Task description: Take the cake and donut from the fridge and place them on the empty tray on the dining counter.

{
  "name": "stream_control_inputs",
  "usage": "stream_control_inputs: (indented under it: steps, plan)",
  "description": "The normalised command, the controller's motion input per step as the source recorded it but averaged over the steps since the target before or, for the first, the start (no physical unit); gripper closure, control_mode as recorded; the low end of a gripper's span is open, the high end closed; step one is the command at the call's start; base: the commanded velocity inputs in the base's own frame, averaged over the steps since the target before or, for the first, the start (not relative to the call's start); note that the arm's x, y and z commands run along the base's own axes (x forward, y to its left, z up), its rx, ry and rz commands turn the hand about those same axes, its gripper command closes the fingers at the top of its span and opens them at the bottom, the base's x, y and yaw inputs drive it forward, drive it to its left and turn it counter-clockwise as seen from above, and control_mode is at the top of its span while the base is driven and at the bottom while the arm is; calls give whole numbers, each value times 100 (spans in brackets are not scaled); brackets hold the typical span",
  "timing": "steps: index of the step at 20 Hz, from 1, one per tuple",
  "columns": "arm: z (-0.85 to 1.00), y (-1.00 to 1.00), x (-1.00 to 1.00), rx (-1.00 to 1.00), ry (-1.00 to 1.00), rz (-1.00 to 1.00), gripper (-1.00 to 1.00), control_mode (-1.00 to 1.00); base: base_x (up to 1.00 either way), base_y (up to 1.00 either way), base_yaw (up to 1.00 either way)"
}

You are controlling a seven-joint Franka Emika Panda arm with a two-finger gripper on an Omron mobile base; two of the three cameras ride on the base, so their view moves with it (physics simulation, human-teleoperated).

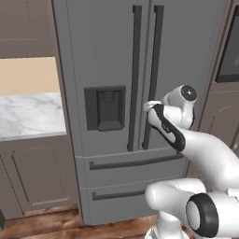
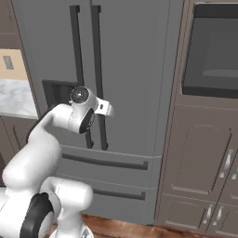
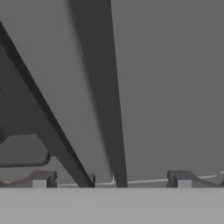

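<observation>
Fridge (image 1: 112, 70) closed; door-opening step in hand. Gripper (image 3: 111, 183) held wide open, empty, right door handle (image 3: 103, 87) straight ahead; closing on it needed next.

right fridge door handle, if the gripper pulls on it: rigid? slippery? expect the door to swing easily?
The right door handle is a long, straight dark bar, so probably rigid. It looks smooth, so the open gripper, right at it, may slip along it unless it closes squarely. The fridge door is tall and shut, likely heavy: expect resistance, then a swing.
</observation>
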Motion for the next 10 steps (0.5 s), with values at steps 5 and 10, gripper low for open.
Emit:
stream_control_inputs:
  steps: [5, 10]
  plan:
    - [-9, -8, 89, 0, -7, 0, -100, -100, 0, 0, 0]
    - [-23, 0, 75, 0, -21, 0, -100, -100, 0, 0, 0]
